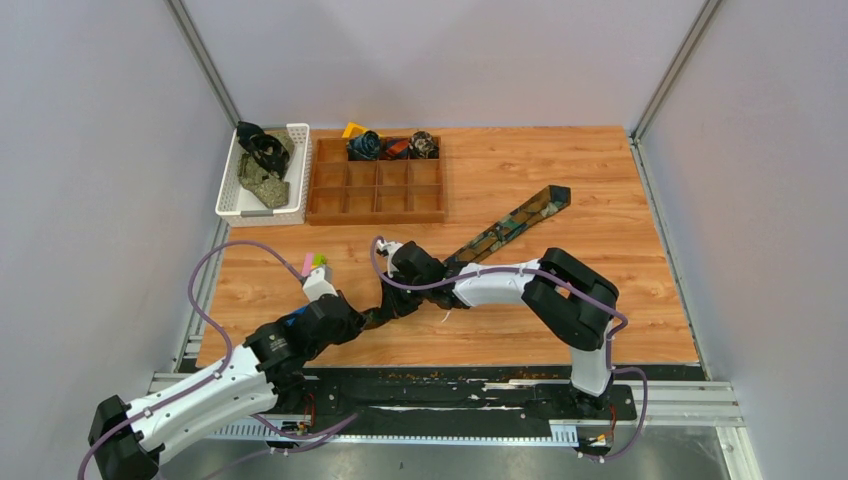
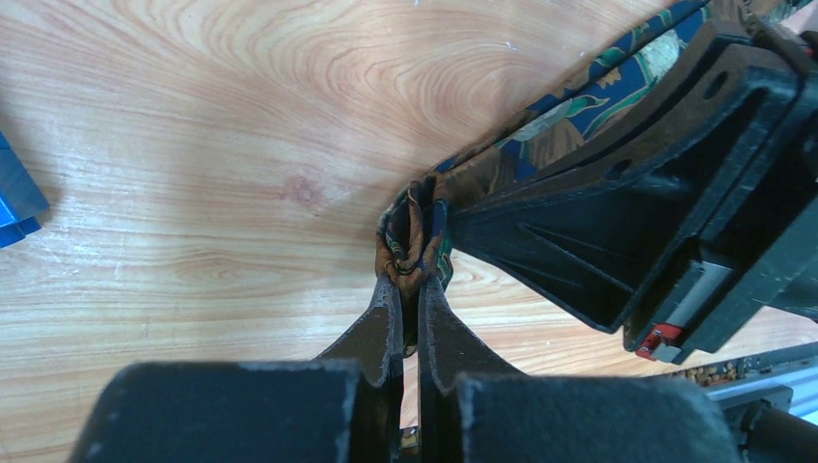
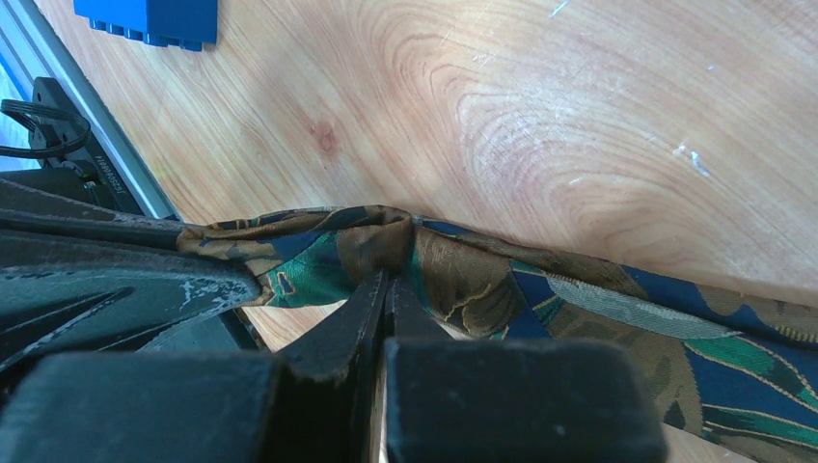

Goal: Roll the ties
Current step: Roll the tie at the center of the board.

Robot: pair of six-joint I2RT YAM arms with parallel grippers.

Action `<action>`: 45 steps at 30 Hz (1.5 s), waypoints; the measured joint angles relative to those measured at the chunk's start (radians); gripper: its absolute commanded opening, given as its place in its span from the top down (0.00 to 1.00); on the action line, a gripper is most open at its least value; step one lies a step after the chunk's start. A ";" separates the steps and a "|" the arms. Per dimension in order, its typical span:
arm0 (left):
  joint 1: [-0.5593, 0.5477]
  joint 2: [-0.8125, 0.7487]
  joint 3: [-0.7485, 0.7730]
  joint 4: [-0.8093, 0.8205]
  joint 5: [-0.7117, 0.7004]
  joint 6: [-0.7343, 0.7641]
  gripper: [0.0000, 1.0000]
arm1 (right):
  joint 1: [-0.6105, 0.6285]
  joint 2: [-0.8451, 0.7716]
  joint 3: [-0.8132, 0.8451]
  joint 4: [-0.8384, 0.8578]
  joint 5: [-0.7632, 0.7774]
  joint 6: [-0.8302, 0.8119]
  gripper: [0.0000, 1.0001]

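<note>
A patterned tie [image 1: 510, 226] in brown, navy and green lies diagonally on the wooden table, its wide pointed end at the far right. My left gripper [image 1: 372, 318] is shut on the tie's narrow end, a small folded bunch [image 2: 415, 236]. My right gripper [image 1: 402, 300] is shut on the same tie [image 3: 502, 289] right beside it, a short stretch of tie between its fingers and the left gripper's. Three rolled ties [image 1: 395, 146] sit in the back compartments of a wooden divided tray [image 1: 377, 185]. More ties [image 1: 262, 160] lie piled in a white basket [image 1: 232, 196].
Small plastic blocks, pink and green [image 1: 313, 262], lie left of the grippers; a blue one [image 3: 147, 19] shows in the right wrist view and at the left wrist view's edge [image 2: 14, 198]. A yellow block [image 1: 353, 129] sits behind the tray. The table's front edge is a little nearer me than the grippers.
</note>
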 measured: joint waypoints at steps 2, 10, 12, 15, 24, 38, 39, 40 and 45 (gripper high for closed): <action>0.000 0.000 0.009 -0.002 0.004 0.007 1.00 | 0.001 0.000 0.000 -0.001 0.000 0.002 1.00; 0.000 0.010 0.047 -0.005 0.007 0.021 1.00 | 0.007 0.011 0.020 -0.013 0.001 0.010 1.00; 0.000 0.013 0.050 -0.005 0.007 0.025 1.00 | 0.009 0.014 0.027 -0.021 0.005 0.010 1.00; 0.000 0.021 0.051 -0.005 0.005 0.030 1.00 | 0.010 0.014 0.035 -0.041 0.017 0.009 1.00; 0.000 0.029 0.051 -0.007 0.004 0.035 1.00 | 0.011 -0.017 0.063 -0.140 0.101 -0.014 1.00; 0.000 0.019 0.051 -0.029 0.012 0.035 1.00 | 0.011 0.002 0.137 -0.137 0.097 -0.021 1.00; 0.000 0.019 0.051 -0.031 0.013 0.035 1.00 | 0.011 0.008 0.138 -0.137 0.094 -0.021 1.00; 0.000 0.019 0.051 -0.031 0.014 0.035 1.00 | 0.011 0.012 0.139 -0.137 0.092 -0.021 1.00; 0.000 0.018 0.051 -0.035 0.019 0.034 1.00 | 0.013 0.034 0.138 -0.138 0.077 -0.020 1.00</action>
